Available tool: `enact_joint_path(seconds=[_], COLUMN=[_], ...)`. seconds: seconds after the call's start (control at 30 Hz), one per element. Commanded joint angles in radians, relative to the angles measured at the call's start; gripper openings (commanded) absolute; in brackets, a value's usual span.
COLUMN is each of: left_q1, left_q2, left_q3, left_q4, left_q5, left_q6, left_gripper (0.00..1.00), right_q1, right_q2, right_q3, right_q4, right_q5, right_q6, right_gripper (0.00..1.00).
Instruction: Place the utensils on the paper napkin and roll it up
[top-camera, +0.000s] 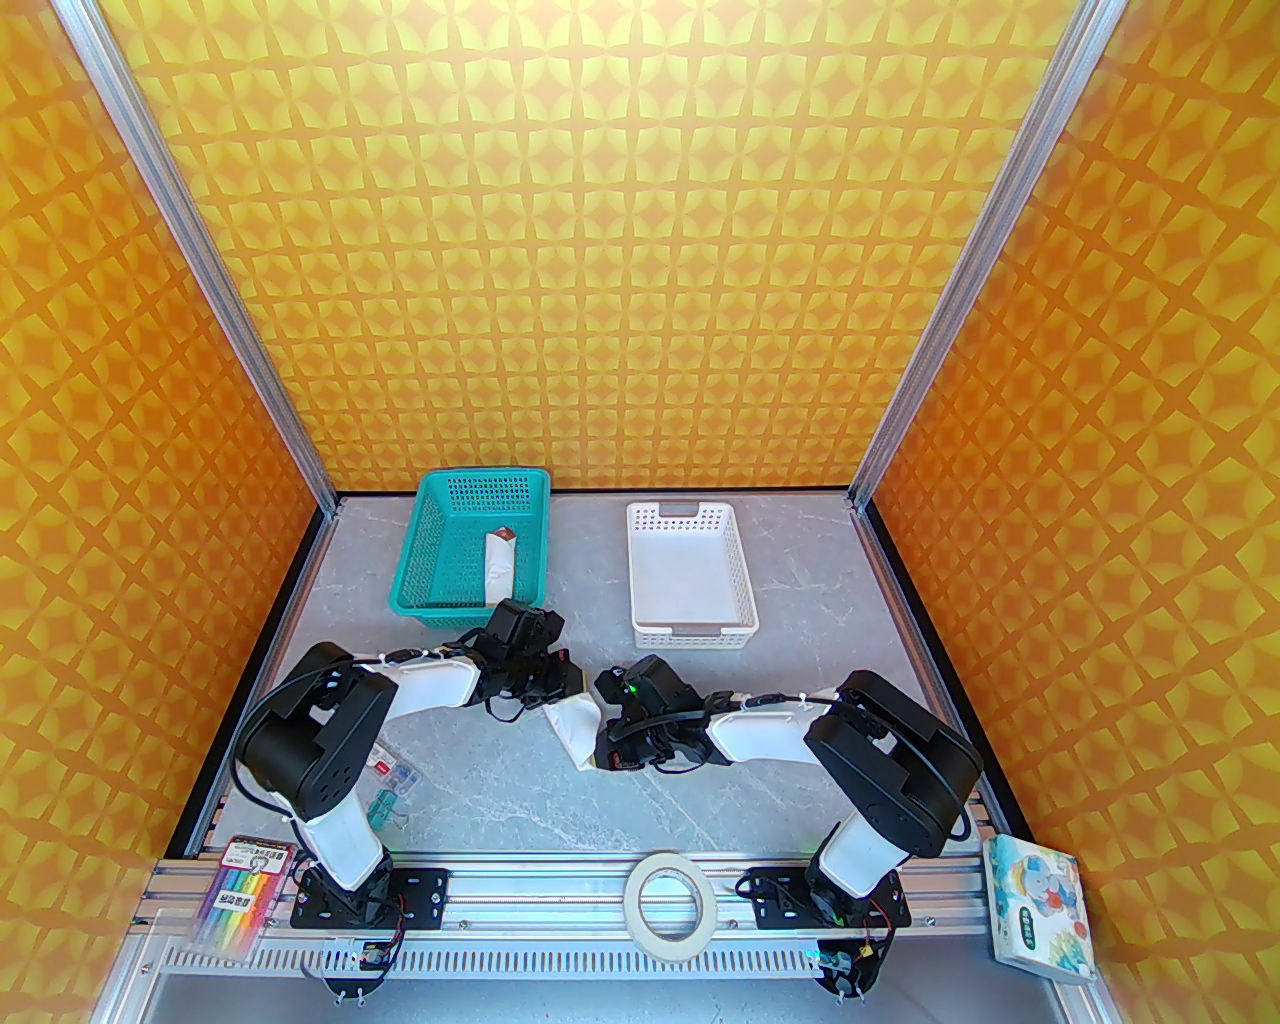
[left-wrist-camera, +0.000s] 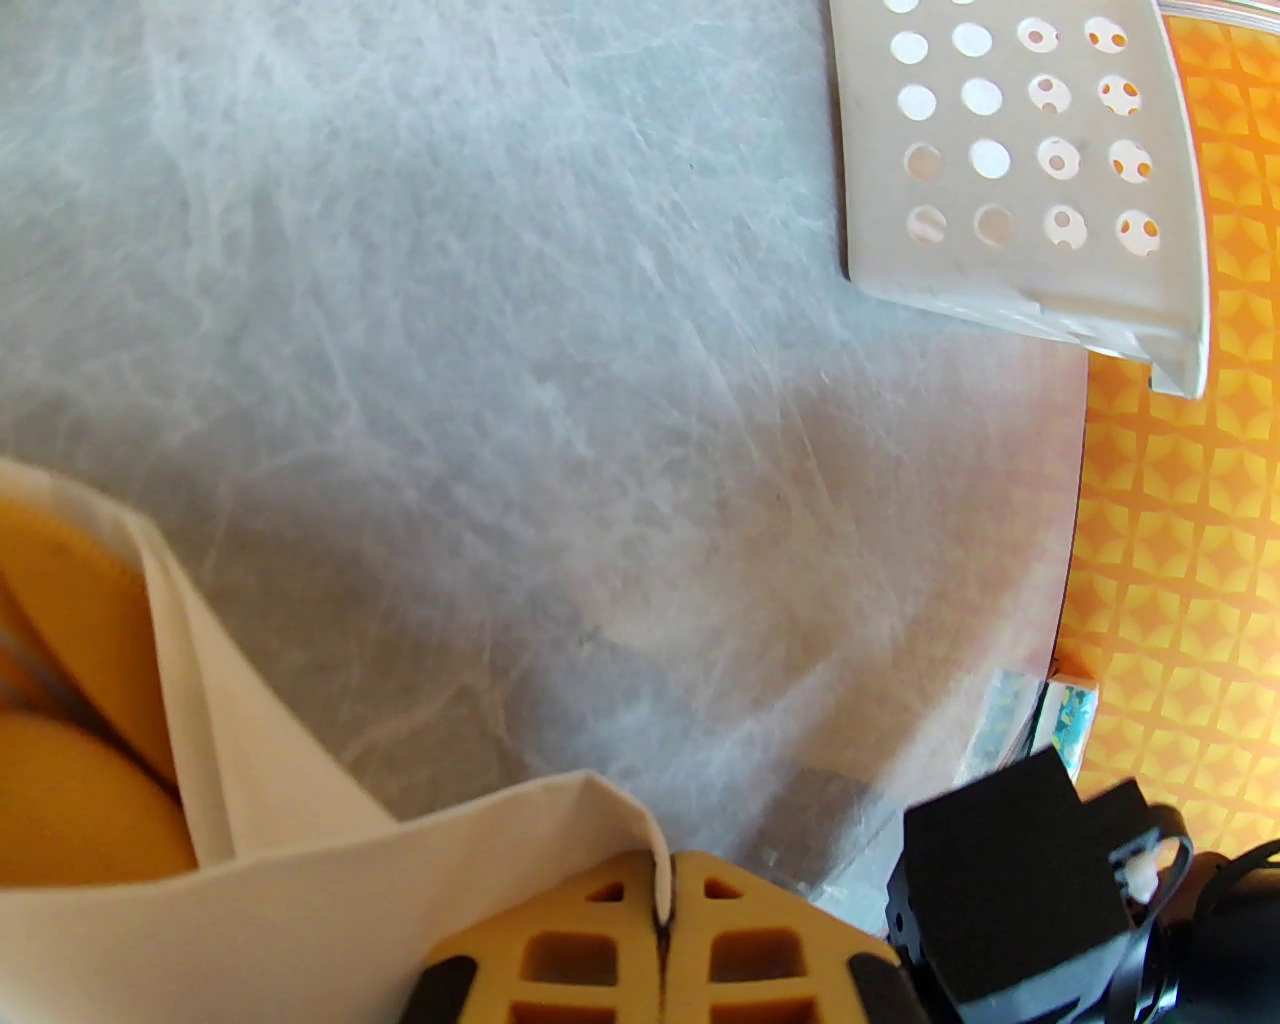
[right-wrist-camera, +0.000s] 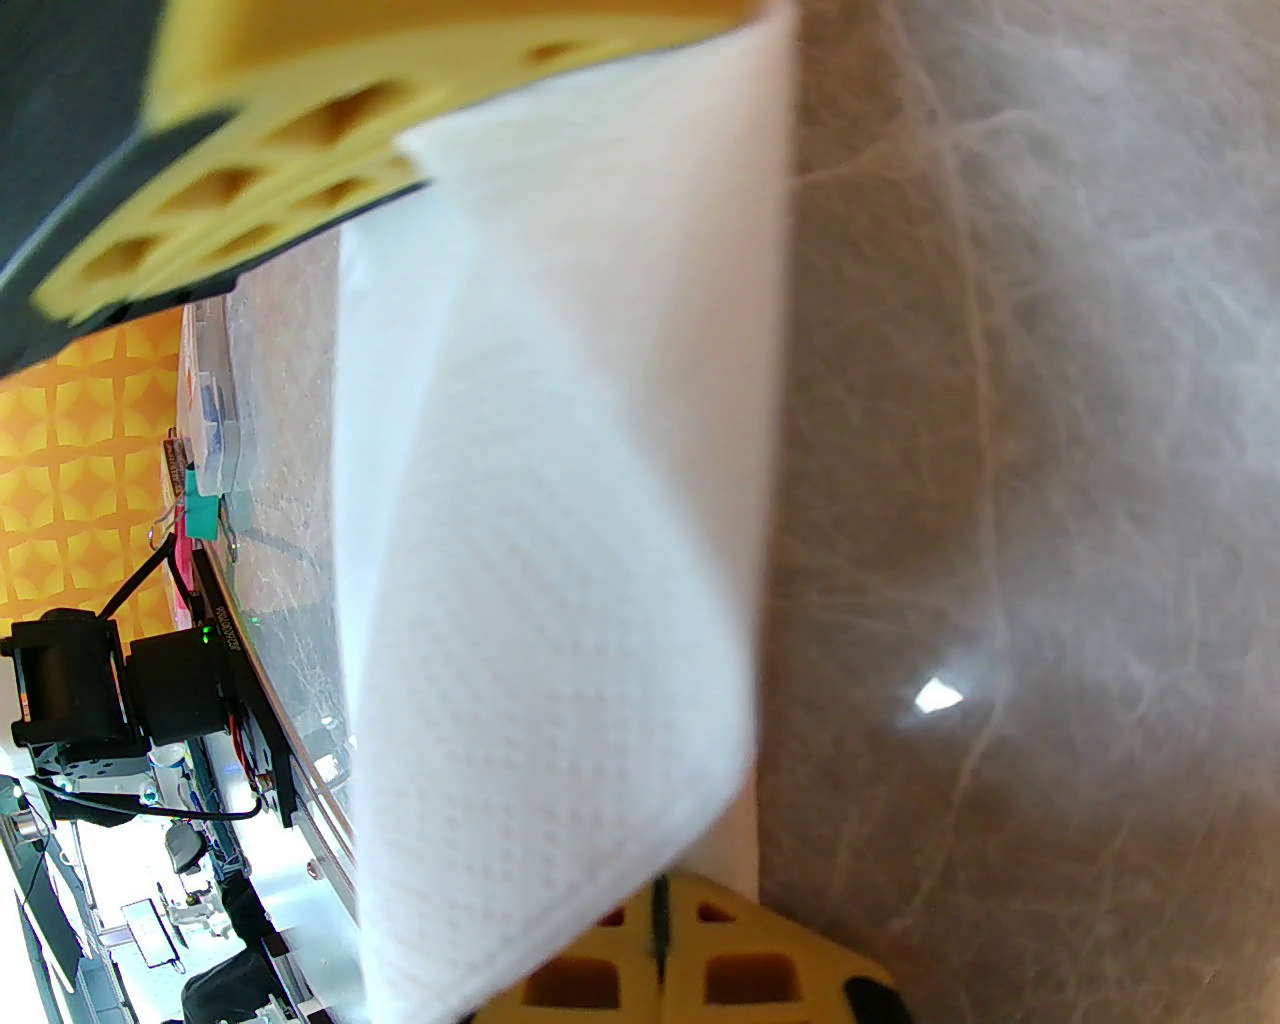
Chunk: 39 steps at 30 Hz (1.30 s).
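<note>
— What does the overhead view give you?

— My arms bend inward from their bases on the near rail. My left gripper (top-camera: 568, 693) and my right gripper (top-camera: 602, 752) meet mid-table, each pinched on one end of the napkin (top-camera: 573, 728), which runs slantwise between them. Behind, a teal basket (top-camera: 425, 560) holds a white roll (top-camera: 498, 565) with a red-brown tip, and a white basket (top-camera: 690, 580) stands to its right. Along the near edge lie a tape ring (top-camera: 640, 925), a marker pack (top-camera: 240, 892) and a picture book (top-camera: 1035, 910). The clips (top-camera: 390, 790) sit by my left arm.

— And your left wrist?

— My fingers (left-wrist-camera: 800, 905) are pressed together on a folded corner of the napkin (left-wrist-camera: 300, 900). The sheet opens into a pocket at the left. Inside it I see rounded tan-orange shapes, perhaps the utensils (left-wrist-camera: 80, 800), though that close and that blurred I cannot be sure. Beyond lies the grey table (left-wrist-camera: 450, 300), with a corner of the white basket (left-wrist-camera: 1020, 170) at the top right.

— The right wrist?

— My fingers (right-wrist-camera: 800, 935) are closed on the napkin's lower edge, the paper caught between them. From there the napkin (right-wrist-camera: 560, 550) rises as a taut, folded white band to the left gripper's fingers (right-wrist-camera: 400, 60), clamped on its upper end. The table (right-wrist-camera: 1050, 400) shows to the right of it, and the clips (right-wrist-camera: 200, 500) show small at the far left.
</note>
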Motion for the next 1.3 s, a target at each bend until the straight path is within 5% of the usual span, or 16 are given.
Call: enact_joint_path(seconds=[0.0,0.3,0.87,1.03,1.27], left_q1=[-0.005,-0.006,-0.009,-0.009,-0.011], left_q2=[0.038,0.081,0.101,0.1,0.096], left_q3=[0.025,0.015,-0.03,-0.031,-0.028], left_q4=[0.052,0.096,0.084,0.084,0.083], left_q5=[-0.014,-0.021,-0.054,-0.055,-0.055], left_q6=[-0.019,-0.032,-0.012,-0.01,-0.006], left_gripper=[0.0,0.0,0.0,0.0,0.0], right_q1=[-0.003,-0.003,-0.034,-0.057,-0.056], right_q2=[0.069,0.071,-0.317,-0.266,-0.115], right_q3=[-0.036,-0.036,-0.001,0.019,0.068], right_q4=[-0.166,-0.158,-0.306,-0.216,-0.059], right_q5=[0.102,0.094,0.104,0.11,0.037], right_q6=[-0.026,-0.023,-0.048,-0.015,0.036], right_gripper=[0.0,0.01,0.47,0.64,0.68])
